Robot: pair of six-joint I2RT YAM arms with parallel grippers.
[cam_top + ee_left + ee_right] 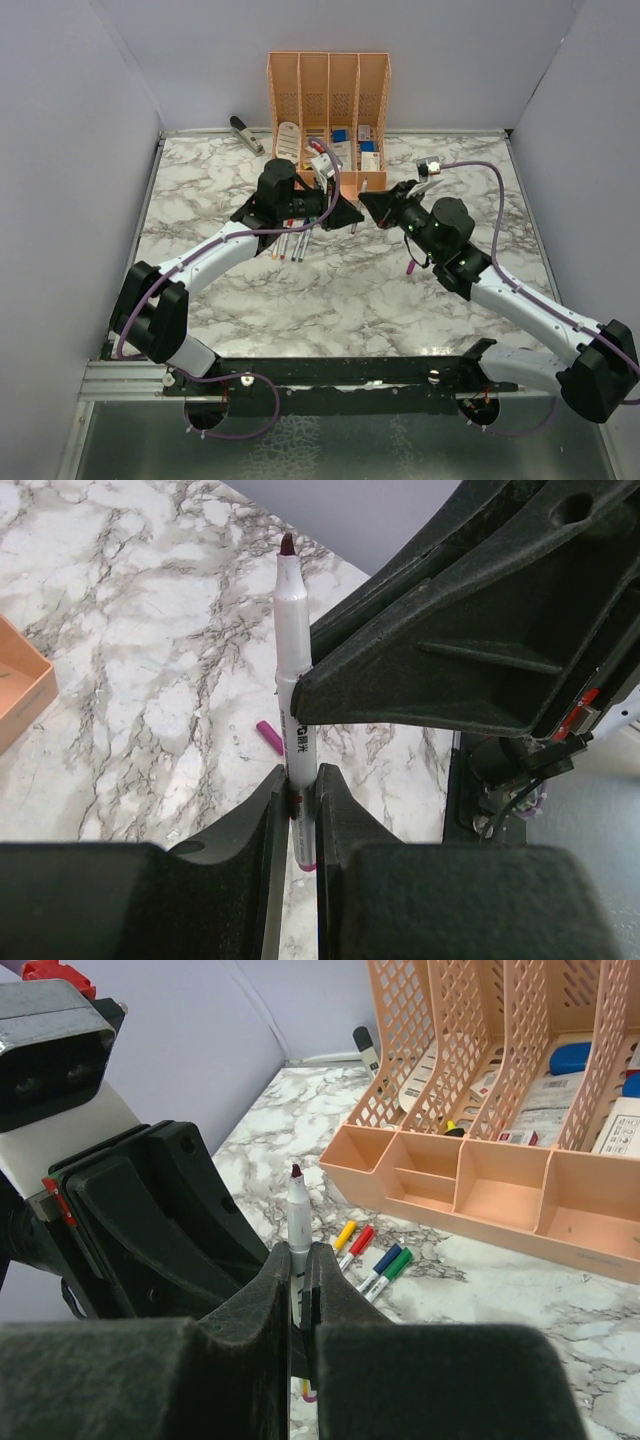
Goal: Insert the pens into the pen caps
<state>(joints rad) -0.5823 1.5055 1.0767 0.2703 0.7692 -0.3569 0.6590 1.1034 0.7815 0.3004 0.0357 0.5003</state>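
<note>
1 uncapped magenta pen (292,630) stood upright, tip up, its barrel pinched at once by the left gripper (302,782) and the right gripper (303,1260), while the magenta cap (268,735) lay flat on the marble table (150,630) below, nearer the right arm.

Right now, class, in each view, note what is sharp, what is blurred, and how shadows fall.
Left wrist: pen sharp, own jaws blurred up close. Right wrist: orange organizer crisp, near jaws soft. Top external: even light, faint soft shadows on the marble table.
</note>
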